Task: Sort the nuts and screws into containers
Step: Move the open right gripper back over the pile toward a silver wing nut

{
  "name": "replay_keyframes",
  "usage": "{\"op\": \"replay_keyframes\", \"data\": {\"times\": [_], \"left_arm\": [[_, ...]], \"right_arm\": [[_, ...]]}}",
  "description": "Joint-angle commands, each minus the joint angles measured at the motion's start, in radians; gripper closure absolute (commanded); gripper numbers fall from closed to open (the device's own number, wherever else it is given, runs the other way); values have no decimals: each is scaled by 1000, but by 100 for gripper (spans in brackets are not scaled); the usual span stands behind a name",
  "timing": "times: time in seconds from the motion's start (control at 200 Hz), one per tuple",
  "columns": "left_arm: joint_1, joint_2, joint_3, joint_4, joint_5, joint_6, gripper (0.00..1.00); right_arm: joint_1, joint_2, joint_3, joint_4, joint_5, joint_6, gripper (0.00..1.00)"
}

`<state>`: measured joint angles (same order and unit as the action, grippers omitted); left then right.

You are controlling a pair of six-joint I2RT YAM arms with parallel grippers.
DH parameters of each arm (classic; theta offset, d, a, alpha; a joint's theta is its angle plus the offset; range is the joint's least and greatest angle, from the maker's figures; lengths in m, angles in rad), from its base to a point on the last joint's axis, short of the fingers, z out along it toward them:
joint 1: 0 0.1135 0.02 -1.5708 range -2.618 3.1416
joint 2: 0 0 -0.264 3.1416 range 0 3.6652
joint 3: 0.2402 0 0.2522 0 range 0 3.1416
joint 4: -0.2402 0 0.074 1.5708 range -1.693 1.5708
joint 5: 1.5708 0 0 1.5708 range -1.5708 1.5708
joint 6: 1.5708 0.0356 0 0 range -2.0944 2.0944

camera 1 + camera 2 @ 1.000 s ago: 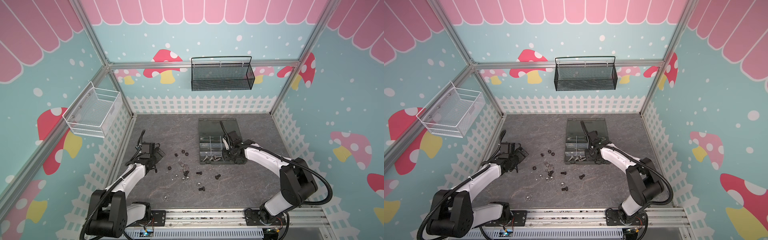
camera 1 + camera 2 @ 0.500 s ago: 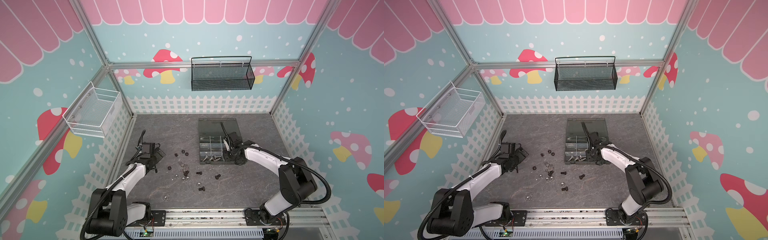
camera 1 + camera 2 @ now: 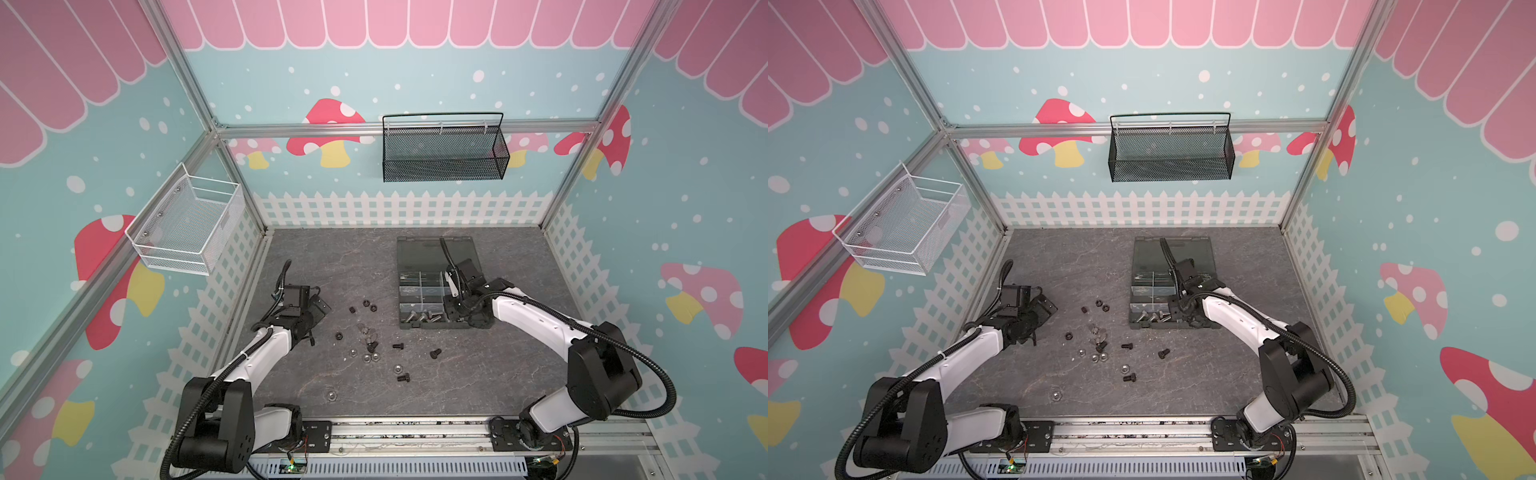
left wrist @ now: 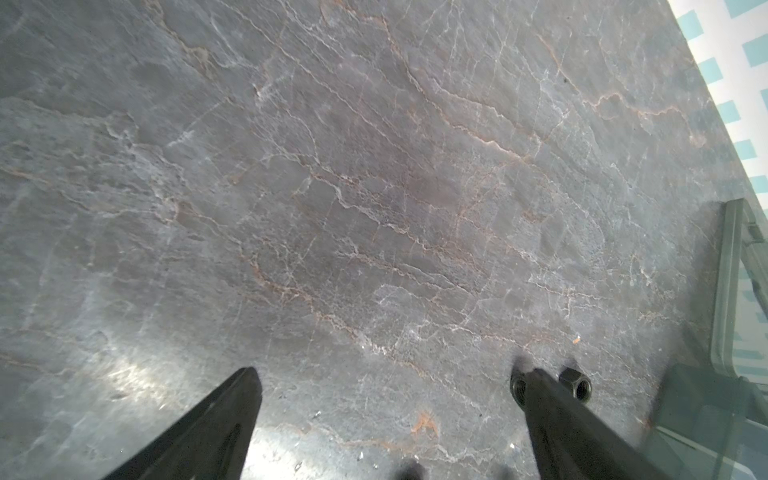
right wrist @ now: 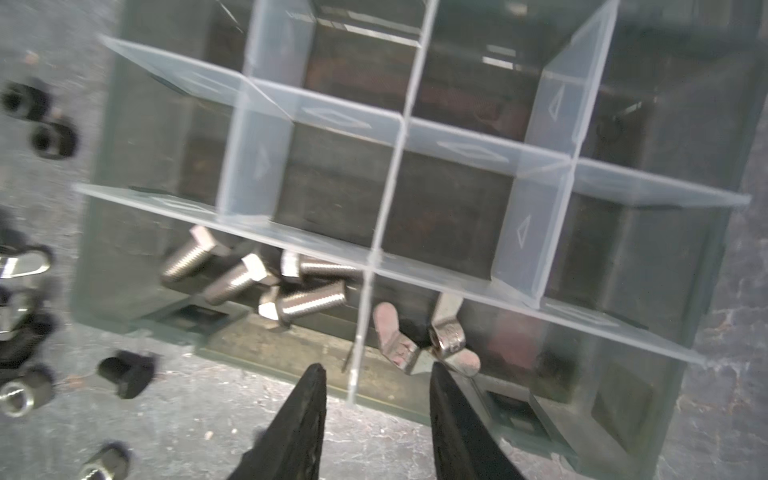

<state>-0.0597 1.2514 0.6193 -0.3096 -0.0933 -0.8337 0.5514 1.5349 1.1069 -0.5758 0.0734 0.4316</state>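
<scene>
My right jaws hang over the near edge of the organizer box [image 3: 440, 327], parted a moderate way with nothing between them. In the right wrist view the fingertips [image 5: 311, 386] sit either side of a clear divider [image 5: 390, 174]. That puts me above the two nearest containers. One holds four silver screws [image 5: 257, 282] lying on their sides, and its neighbour holds the wing nuts [image 5: 415, 340]. I judge I'm here because this is where sorted pieces get let go, and with empty jaws my next job is another pick.

My left jaws are spread as wide as they go and hold nothing. They sit low over bare desk [image 4: 374, 187] on my left side, with two black nuts [image 4: 575, 384] just beside one fingertip. That is a ready stance for scooping from the loose scatter [image 3: 368, 343] of nuts and black screws lying between my arms.

The dividers are thin and upright, so I should lift clear before swinging sideways or I'd snag one. The lid [image 3: 419, 253] lies open flat behind the box, out of my way. The front middle of the desk is roomy. My left arm is the one working close to the side wall.
</scene>
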Motion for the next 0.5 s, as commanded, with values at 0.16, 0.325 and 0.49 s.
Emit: {"op": "replay_keyframes", "data": {"times": [0.16,0.325,0.49], "left_arm": [[6,-3,-6,9,-8,-12,0],[6,-3,-10,11,-8,-12,0],[9,-10,-16,11,-9,-12,0]], "right_arm": [[194,82,166,-33,93,-20,55],[288,219,284,-16,58,-68,53],[369,356,418,-22,31,-118,51]]}}
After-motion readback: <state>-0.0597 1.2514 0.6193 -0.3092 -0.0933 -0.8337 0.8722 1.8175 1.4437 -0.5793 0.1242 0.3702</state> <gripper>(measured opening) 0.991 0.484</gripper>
